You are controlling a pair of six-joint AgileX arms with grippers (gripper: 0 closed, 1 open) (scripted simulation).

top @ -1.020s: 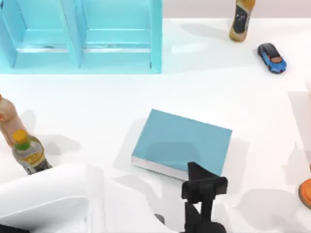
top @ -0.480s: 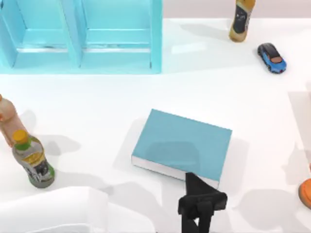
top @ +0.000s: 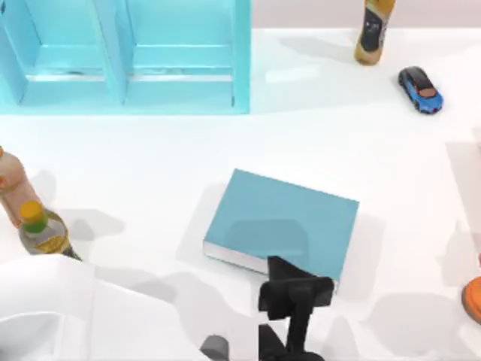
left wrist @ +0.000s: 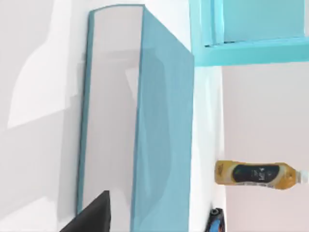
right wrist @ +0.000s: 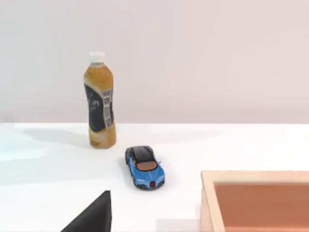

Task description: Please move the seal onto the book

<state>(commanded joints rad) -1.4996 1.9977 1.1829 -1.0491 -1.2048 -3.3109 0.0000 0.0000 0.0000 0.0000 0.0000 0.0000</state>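
The shelf (top: 124,56) stands at the table's (top: 150,158) far left. The book (top: 282,219) lies flat mid-table. The left gripper (top: 293,289) hovers at the book's near edge; whether it is clenched or holds the seal cannot be told. A bottle (right wrist: 100,106) and car (right wrist: 145,166) sit far right.

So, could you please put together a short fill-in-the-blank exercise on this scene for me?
1. The book lies flat on the white ___.
2. The black gripper at the book's near edge belongs to the ___ arm.
3. At the far right of the top view, a blue car sits near an amber ___.

Missing words: table; left; bottle.
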